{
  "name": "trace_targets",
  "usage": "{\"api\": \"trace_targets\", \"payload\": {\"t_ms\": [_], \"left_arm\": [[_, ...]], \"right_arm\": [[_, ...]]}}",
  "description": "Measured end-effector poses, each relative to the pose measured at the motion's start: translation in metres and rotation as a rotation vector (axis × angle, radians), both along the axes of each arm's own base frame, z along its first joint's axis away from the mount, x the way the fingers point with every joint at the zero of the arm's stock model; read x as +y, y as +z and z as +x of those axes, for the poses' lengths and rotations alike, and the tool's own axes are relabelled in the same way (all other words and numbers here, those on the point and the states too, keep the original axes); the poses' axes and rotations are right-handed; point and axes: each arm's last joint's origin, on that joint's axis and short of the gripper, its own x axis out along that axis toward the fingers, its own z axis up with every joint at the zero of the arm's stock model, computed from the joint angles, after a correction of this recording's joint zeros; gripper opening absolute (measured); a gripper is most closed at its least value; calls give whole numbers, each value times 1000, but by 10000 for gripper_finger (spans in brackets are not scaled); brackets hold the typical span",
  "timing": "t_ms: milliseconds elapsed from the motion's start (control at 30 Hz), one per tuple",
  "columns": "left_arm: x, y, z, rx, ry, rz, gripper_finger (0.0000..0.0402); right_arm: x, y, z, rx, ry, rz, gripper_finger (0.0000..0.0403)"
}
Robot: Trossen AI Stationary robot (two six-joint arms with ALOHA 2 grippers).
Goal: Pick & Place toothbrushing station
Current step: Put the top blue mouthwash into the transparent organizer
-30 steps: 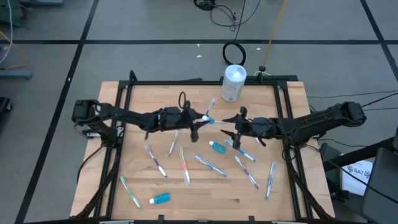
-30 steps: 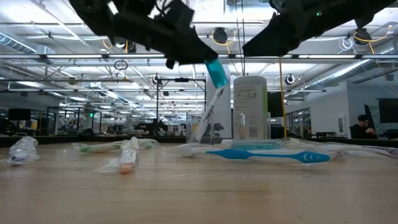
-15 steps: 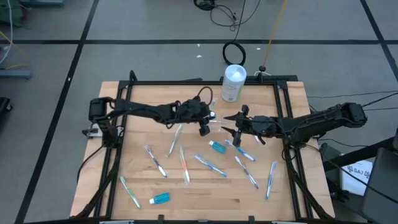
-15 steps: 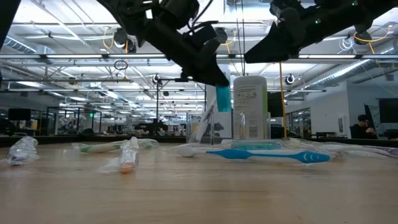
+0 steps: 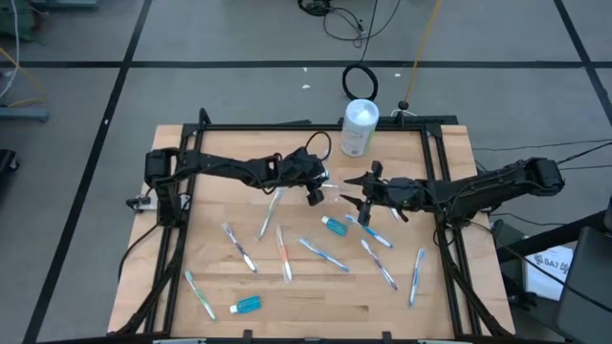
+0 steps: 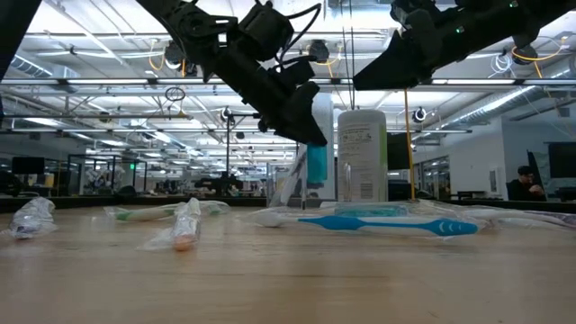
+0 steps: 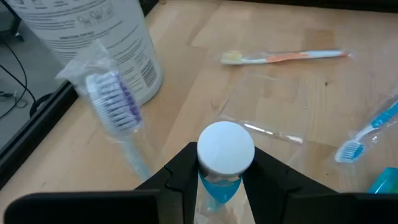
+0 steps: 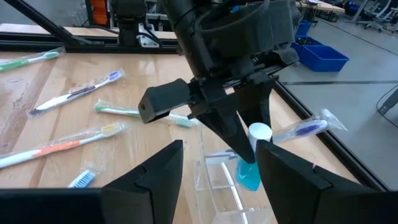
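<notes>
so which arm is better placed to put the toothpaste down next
Left. Its tool is already shut on the toothpaste tube, cap up, hanging over the table near the white canister. The right tool is open, empty and only faces it, so it would need a handover first.

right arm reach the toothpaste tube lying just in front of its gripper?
Probably yes. The right gripper is open, and the tube lies close by on bare wood; only a toothbrush lies beside it.
</notes>
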Motion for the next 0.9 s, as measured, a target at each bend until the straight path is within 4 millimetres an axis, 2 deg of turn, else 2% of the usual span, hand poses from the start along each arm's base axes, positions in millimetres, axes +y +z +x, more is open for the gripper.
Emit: {"api": "trace_targets", "payload": {"t_ms": [200, 400, 900], "left_arm": [[2, -3, -2, 30, -6, -12, 108], [-1, -4, -2, 48, -94, -17, 108], [8, -6, -6, 58, -112, -92, 108]], "right_arm": [[0, 0, 0, 0, 2, 1, 196], [0, 0, 0, -5, -2, 15, 196], [0, 0, 0, -9, -6, 27, 196]]}}
